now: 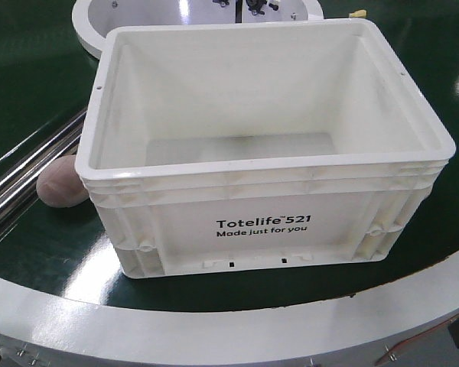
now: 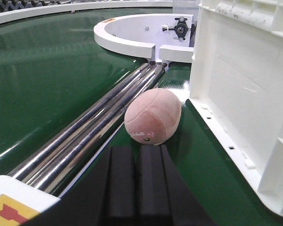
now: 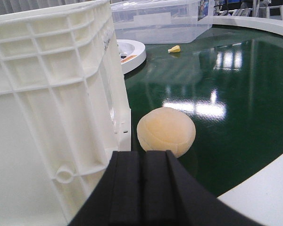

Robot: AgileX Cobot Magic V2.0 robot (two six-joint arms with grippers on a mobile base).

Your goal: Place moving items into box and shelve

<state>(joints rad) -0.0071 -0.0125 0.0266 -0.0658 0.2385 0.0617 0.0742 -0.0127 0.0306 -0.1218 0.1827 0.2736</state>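
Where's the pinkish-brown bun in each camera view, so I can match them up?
Front view: the pinkish-brown bun sits far left on the green belt, partly hidden by the white box.
Left wrist view: centre, just beyond the left tool, between the steel rails and the box wall.
Right wrist view: not in it; the pale yellow bun shows instead.
Shared landmark: the white box.
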